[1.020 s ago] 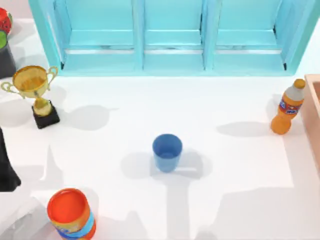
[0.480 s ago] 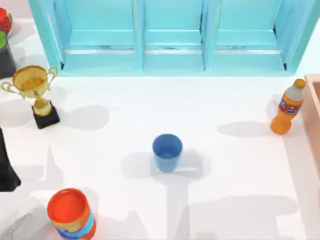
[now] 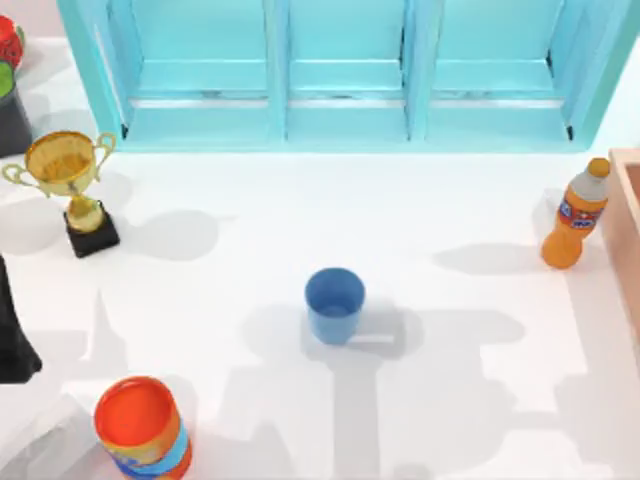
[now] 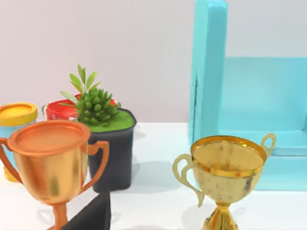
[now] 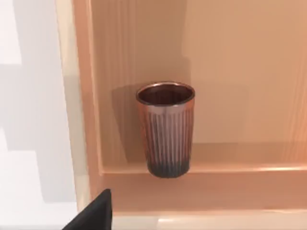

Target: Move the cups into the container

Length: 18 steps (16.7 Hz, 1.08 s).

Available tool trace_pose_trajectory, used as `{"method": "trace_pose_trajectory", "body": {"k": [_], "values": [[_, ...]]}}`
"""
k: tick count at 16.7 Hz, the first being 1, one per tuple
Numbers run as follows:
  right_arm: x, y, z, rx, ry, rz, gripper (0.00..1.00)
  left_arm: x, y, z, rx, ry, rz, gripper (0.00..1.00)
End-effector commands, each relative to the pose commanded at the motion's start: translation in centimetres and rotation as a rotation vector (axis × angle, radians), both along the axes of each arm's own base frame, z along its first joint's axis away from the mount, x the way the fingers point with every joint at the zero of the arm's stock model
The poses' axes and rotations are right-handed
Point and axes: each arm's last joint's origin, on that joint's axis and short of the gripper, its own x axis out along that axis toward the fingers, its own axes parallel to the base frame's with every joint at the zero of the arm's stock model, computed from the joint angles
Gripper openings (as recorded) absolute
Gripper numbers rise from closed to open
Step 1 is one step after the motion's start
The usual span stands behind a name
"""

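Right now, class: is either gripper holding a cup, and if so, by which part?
Neither cup looks held. The light blue cup stands alone mid-table, and the brown ribbed cup stands free inside the peach-tan container.

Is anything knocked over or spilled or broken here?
No, nothing stands out. The blue cup stands upright in the middle of the table, and the brown ribbed cup stands upright inside the container. The gold trophy, orange bottle and orange-red canister are upright too. No spills show.
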Motion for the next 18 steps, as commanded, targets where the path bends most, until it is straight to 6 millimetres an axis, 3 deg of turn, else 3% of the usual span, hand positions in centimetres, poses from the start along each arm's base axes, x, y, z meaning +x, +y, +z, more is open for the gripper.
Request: {"method": "trace_pose_trajectory", "body": {"k": [3,6,9,11,14,18], "values": [[4.7,6.5,-1.3,0.006,0.012,-0.003,1.0,0.0,0.0,0.0,0.0,0.0,0.0,1.0],[7.4,15.9,-3.4,0.007,0.017,-0.005,1.0,0.0,0.0,0.0,0.0,0.0,0.0,1.0],[7.0,25.5,-5.8,0.011,0.013,-0.004,1.0,0.0,0.0,0.0,0.0,0.0,0.0,1.0],[5.9,30.3,-7.2,0.016,0.008,-0.003,1.0,0.0,0.0,0.0,0.0,0.0,0.0,1.0],[4.7,34.0,-8.5,0.024,0.002,-0.002,1.0,0.0,0.0,0.0,0.0,0.0,0.0,1.0],[4.5,34.3,-8.6,0.025,0.001,-0.002,1.0,0.0,0.0,0.0,0.0,0.0,0.0,1.0]]}}
